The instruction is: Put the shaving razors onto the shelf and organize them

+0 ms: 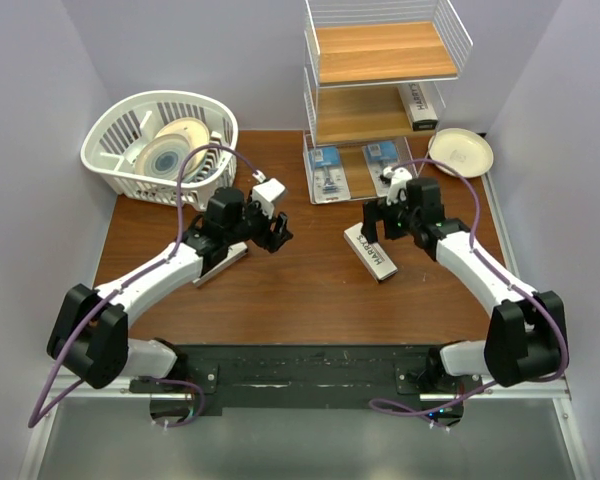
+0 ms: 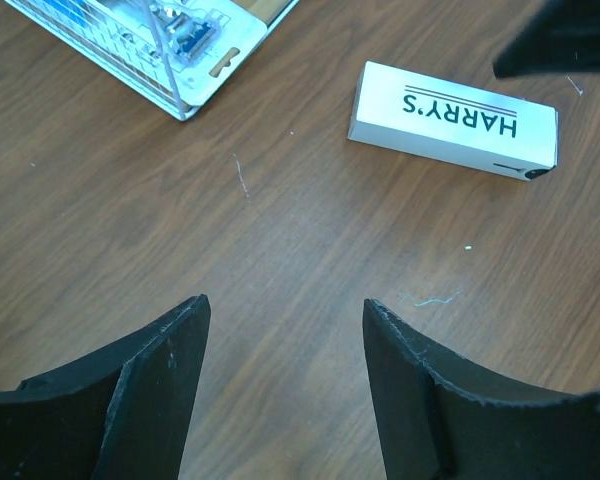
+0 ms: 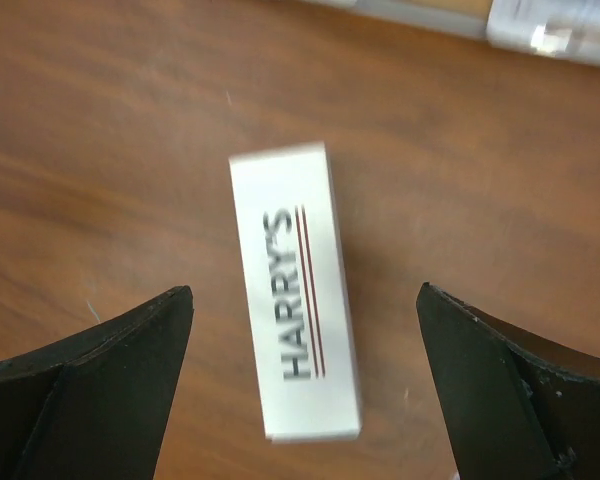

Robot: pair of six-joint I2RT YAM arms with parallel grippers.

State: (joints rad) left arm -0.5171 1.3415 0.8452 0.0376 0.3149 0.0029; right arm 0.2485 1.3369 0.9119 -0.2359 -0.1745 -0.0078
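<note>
left gripper (image 2: 285, 310): your jaws stand apart with nothing between them, only bare table (image 2: 130, 230) underneath; the gripper hangs left of centre.
left box (image 1: 220, 266): a long white box flat on the table, partly hidden beneath your left forearm and behind the gripper, not in it.
right gripper (image 3: 305, 295): your jaws are spread wide over a box and touch neither side of it (wood shows in both gaps).
right box (image 3: 295, 300): white, printed "harry's", flat on the table right of centre, lying at an angle to the near edge.
blister packs (image 1: 327, 172): two clear packs with blue-white cards, lying flat side by side on the bottom tier of the shelf, straight ahead of your grippers.
shelf (image 1: 380, 50): a white wire rack with wooden tiers at the far edge of the table.
third box (image 1: 418, 105): white, lying at the right end of the middle tier.
basket (image 1: 110, 130): white and slatted, far left, with round plates (image 1: 175, 150) inside.
loose plate (image 1: 460, 152): on the table just right of the shelf.
</note>
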